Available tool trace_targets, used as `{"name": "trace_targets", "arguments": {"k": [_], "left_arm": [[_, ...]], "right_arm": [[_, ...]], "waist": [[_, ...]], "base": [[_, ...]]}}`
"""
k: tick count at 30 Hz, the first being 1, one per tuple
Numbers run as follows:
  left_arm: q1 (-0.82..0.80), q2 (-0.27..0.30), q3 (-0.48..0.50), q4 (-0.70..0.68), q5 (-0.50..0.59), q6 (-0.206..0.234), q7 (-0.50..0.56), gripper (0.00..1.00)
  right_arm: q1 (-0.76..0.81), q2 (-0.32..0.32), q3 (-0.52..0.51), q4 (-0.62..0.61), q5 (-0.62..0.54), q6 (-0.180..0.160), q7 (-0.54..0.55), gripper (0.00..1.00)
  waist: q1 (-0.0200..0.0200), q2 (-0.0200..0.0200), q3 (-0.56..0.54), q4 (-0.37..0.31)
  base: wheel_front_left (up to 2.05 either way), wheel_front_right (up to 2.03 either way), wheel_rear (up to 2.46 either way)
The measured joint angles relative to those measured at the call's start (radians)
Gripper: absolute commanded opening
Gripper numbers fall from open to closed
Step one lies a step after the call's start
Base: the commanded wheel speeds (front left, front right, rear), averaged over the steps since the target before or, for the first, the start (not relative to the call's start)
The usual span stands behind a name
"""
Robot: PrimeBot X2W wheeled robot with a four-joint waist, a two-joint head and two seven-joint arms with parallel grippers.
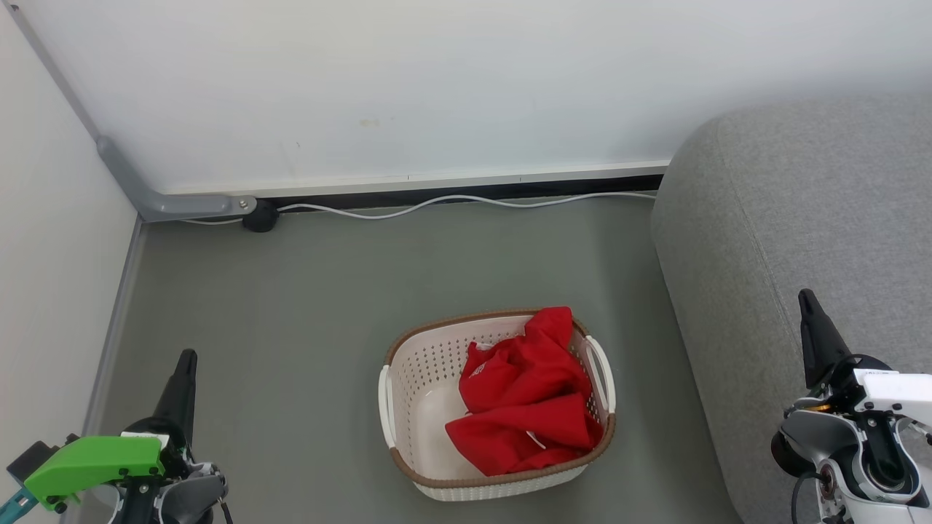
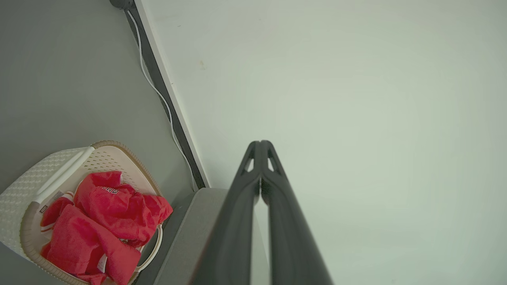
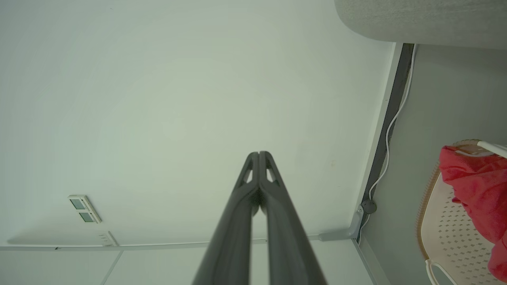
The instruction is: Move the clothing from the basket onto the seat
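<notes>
We see red clothing (image 1: 528, 397) heaped in a cream laundry basket (image 1: 437, 324) on the grey floor (image 1: 291, 306) — between our left gripper (image 1: 188, 355) and right gripper (image 1: 805, 295), well apart from both. Each gripper's fingers are pressed together, empty. The grey sofa (image 1: 801, 218) stands just beside the basket, on its right.

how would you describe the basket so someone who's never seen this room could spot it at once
Find the big grey sofa on the right; the basket stands on the grey floor just left of it. It is cream-white plastic with perforated sides, a brown rim and white handles. Red clothing heaped inside sets it apart from the thin white cable by the wall.
</notes>
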Motion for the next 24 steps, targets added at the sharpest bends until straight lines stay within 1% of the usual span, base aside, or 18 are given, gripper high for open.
{"name": "trace_targets", "arguments": {"k": [15,16,18,20,24], "left_arm": [[0.0,0.0,0.0,0.0,0.0,0.0,0.0,0.0],[0.0,0.0,0.0,0.0,0.0,0.0,0.0,1.0],[0.009,-0.005,-0.002,0.02,0.0,0.001,0.0,1.0],[0.038,-0.023,-0.008,0.054,0.0,0.001,0.0,1.0],[0.054,-0.026,-0.013,0.057,0.002,0.001,-0.009,1.0]], "right_arm": [[0.0,0.0,0.0,0.0,0.0,0.0,0.0,0.0],[0.0,0.0,0.0,0.0,0.0,0.0,0.0,1.0],[0.012,0.007,0.001,0.018,0.001,-0.001,0.0,1.0],[0.049,0.024,0.003,0.053,0.001,-0.001,0.0,1.0],[0.064,0.029,0.011,0.06,0.001,-0.001,-0.006,1.0]], "waist": [[0.0,0.0,0.0,0.0],[0.0,0.0,0.0,0.0],[0.0,0.0,0.0,0.0],[0.0,0.0,0.0,0.0],[0.0,0.0,-0.001,0.0]], "base": [[0.0,0.0,0.0],[0.0,0.0,0.0],[0.0,0.0,0.0],[0.0,0.0,0.0],[0.0,0.0,0.0]]}}
